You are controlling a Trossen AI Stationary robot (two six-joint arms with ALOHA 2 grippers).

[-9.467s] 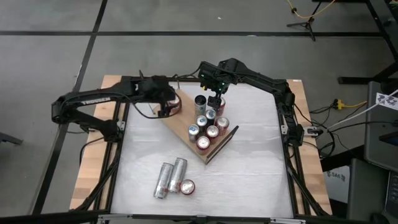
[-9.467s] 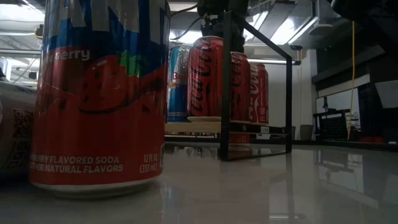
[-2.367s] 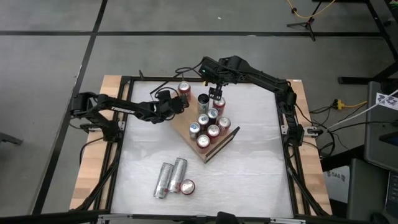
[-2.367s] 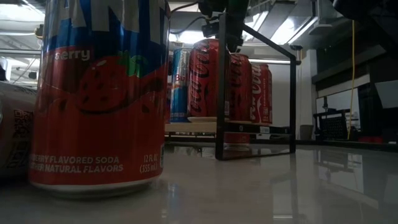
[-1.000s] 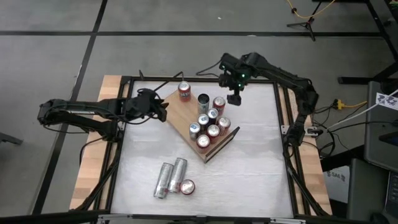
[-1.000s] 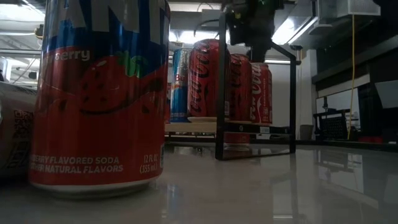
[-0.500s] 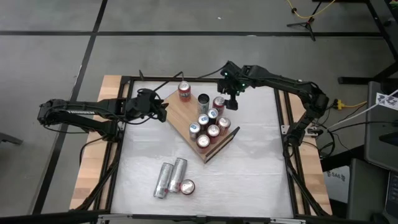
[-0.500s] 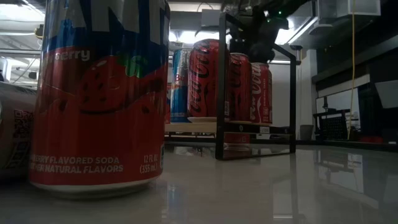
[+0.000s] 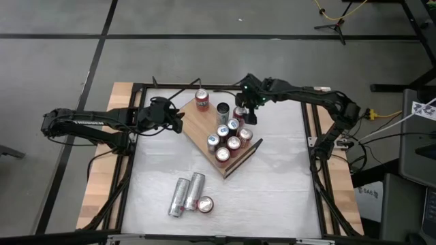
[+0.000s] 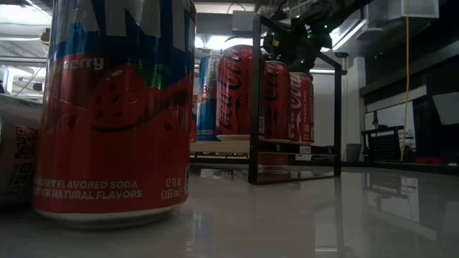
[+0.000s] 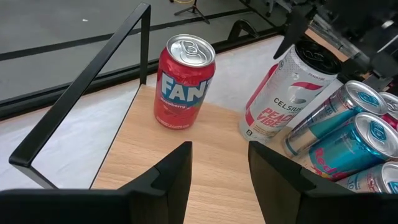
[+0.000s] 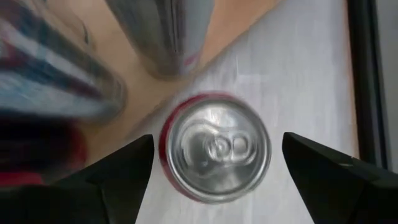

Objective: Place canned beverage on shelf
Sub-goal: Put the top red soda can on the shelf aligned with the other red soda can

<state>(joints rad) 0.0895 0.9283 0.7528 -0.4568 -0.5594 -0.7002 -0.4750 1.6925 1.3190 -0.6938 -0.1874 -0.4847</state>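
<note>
Since a second ago, right gripper [image 12: 214, 152] has moved back over the red can [image 9: 239, 113] at the shelf [image 9: 197, 129] edge, jaws open around it, probably to nudge it. Left gripper [image 9: 178, 120], jaws partly open, waits beside the shelf.

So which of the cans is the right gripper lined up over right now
The red can at the shelf's far edge, beside the tall silver can. The open right gripper hangs directly above its top, fingers either side, not touching.
</note>
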